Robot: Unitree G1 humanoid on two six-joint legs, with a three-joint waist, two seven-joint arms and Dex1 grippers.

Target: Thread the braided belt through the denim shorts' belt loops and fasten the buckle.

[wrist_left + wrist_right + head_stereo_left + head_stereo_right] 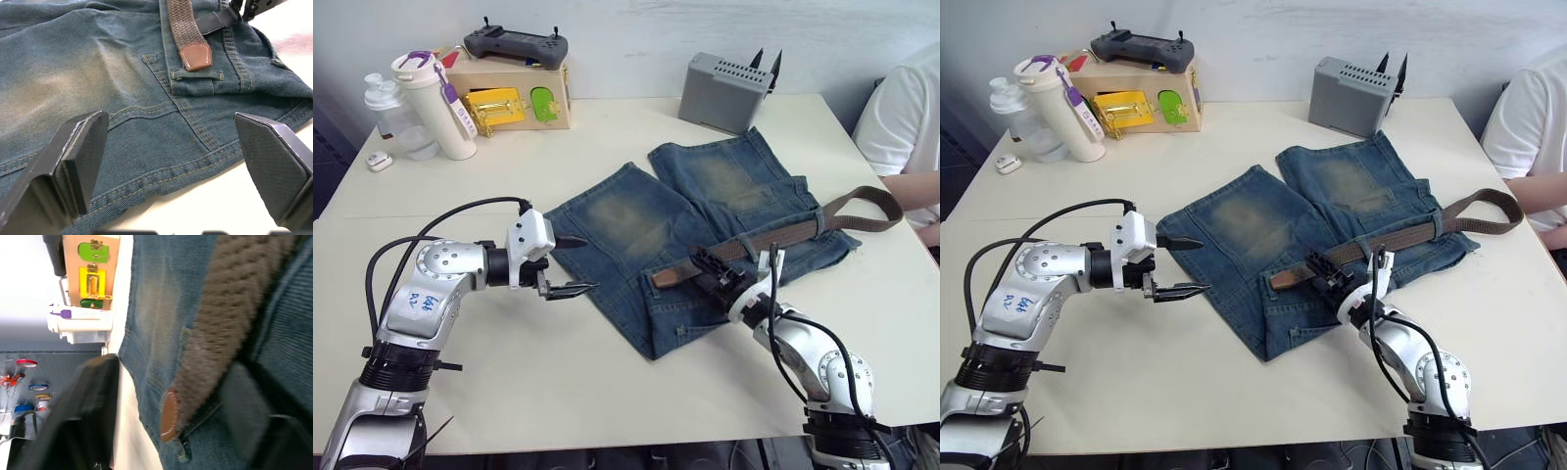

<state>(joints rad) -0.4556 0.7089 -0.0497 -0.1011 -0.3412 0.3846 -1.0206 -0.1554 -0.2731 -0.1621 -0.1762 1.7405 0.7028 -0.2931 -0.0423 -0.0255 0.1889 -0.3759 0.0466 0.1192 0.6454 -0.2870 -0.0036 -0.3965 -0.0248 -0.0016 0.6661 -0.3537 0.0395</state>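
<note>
While left tool (570,265) gapes beside denim shorts (636,225), right tool (710,269) closes on braided belt (783,234)

Cream table (607,157), pale wall (636,29)

Robotics test lab. Marked by a plain cream worktop (607,147) against a bare pale wall; at its far left corner, a wooden latch-and-lock practice box (514,98) topped by a handheld controller (516,44), beside drink bottles (431,103); at the far edge, a grey battery-like unit (724,90). Seated person in a white shirt (901,117) at the right edge. Pegboard of tape rolls (29,382) beyond, in the right wrist view.
</note>
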